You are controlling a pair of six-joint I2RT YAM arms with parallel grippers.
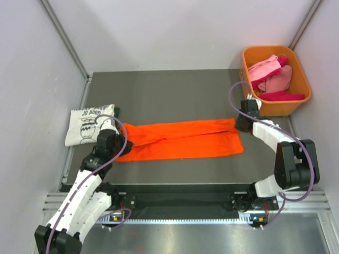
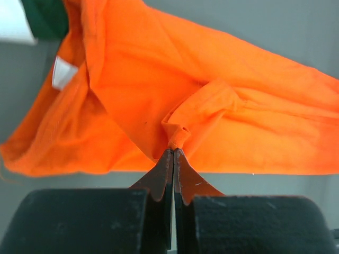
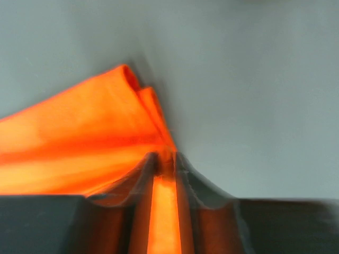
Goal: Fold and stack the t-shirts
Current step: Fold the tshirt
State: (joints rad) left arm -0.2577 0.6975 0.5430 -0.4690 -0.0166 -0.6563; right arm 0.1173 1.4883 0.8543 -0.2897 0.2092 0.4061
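Grey worktop carries everything. One orange t-shirt lies across its middle as a long narrow band, running from near the left edge towards the right edge. I judge it is stretched between the two arms so that the lengthwise fold lies flat before the next fold.

One orange plastic bin sits at the far right corner and holds the loose t-shirts. I count pink, dusty pink and magenta-red cloth, so at least three, but they are too bundled for a sure number.

One white t-shirt with black print lies folded at the left edge, just beside the band's left end. I take it as the start of the stack.

Two grippers:
- The left gripper has its fingers pressed together on a pucker of orange cloth at the band's left end, and the cloth tents up to it.
- The right gripper is at the band's right end, with orange cloth between its fingers and a narrow gap showing. That wrist view is blurred, so I cannot tell whether it grips or lets go.
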